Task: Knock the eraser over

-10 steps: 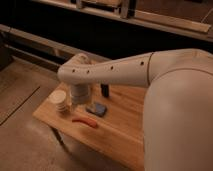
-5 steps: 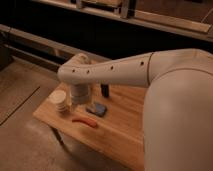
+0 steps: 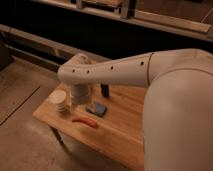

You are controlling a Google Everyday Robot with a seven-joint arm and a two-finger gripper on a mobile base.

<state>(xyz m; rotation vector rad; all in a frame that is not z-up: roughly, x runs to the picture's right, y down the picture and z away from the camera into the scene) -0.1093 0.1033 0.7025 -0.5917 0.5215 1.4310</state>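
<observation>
The eraser [image 3: 105,90] is a small dark block standing upright on the wooden table [image 3: 117,127], just behind the arm. My white arm reaches from the right across the table. The gripper [image 3: 80,95] hangs below the arm's wrist, left of the eraser and next to the white cup [image 3: 60,100]. It is a little apart from the eraser.
A flat blue pad [image 3: 97,108] lies in front of the gripper. A thin red-orange curved stick [image 3: 85,121] lies near the table's front edge. The table's left corner is near the cup. A dark shelf unit runs behind the table.
</observation>
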